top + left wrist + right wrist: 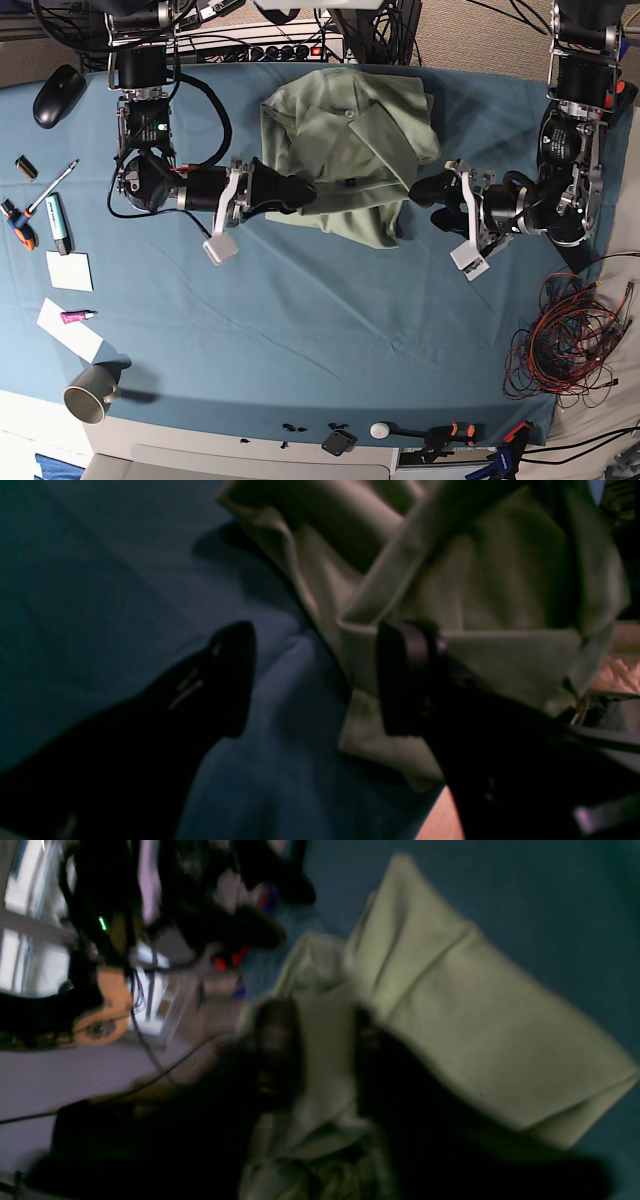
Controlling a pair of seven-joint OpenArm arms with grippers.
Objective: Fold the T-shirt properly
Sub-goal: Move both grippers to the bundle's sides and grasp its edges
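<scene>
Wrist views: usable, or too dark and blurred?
Left wrist: dim and soft, but the open left gripper beside the T-shirt reads. Right wrist: motion-smeared, right gripper is a dark blur on the cloth. Base: evenly lit, sharp.

Bare cloth (300, 330) below T-shirt (345, 150); wire tangle (565, 350) crowds right edge.

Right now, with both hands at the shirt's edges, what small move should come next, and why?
Probably move the open left hand in to its edge of the T-shirt and close on it, while the right hand holds still. In the right wrist view its fingers stand on both sides of a strip of the cloth. The left hand is open beside the other edge, gripping nothing, so it should grip next, before any lift.
</scene>
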